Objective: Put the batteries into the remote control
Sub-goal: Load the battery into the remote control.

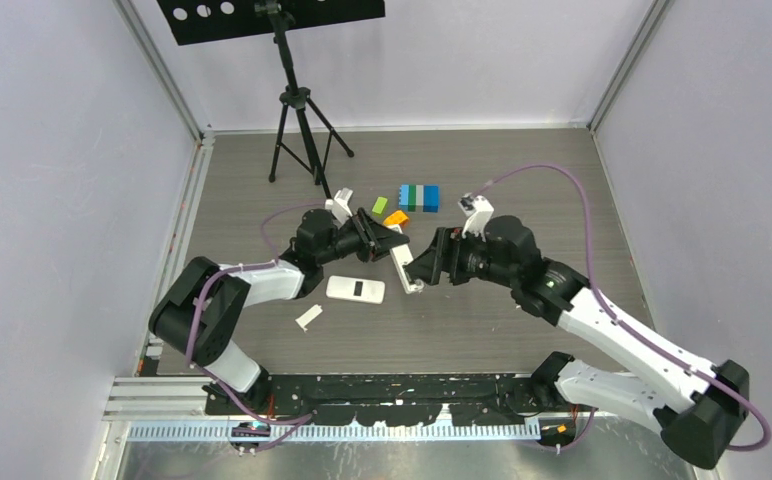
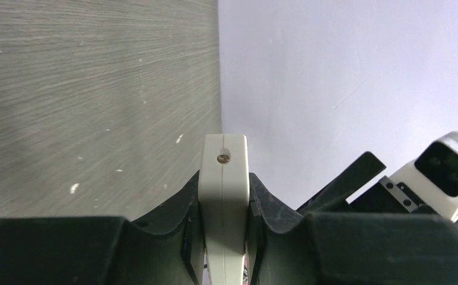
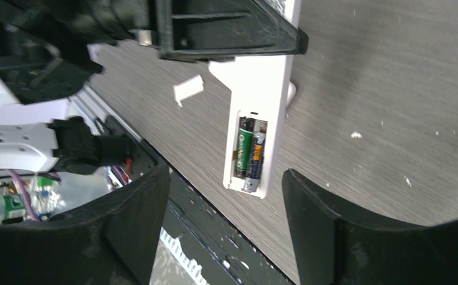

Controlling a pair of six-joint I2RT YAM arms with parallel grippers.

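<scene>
Two batteries (image 3: 242, 151) lay side by side in the open bay of the white remote (image 3: 261, 101). Your left gripper (image 2: 223, 199) clenched that remote; your right gripper (image 3: 226, 177) was released, its fingers spread either side of it.

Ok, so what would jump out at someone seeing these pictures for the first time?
The white remote at the middle of the table, clamped in the left gripper, its back open with two batteries seated in the compartment. The right gripper faces that open back, fingers spread and empty. On the table beside them lie a second white remote and a small white cover piece.
</scene>
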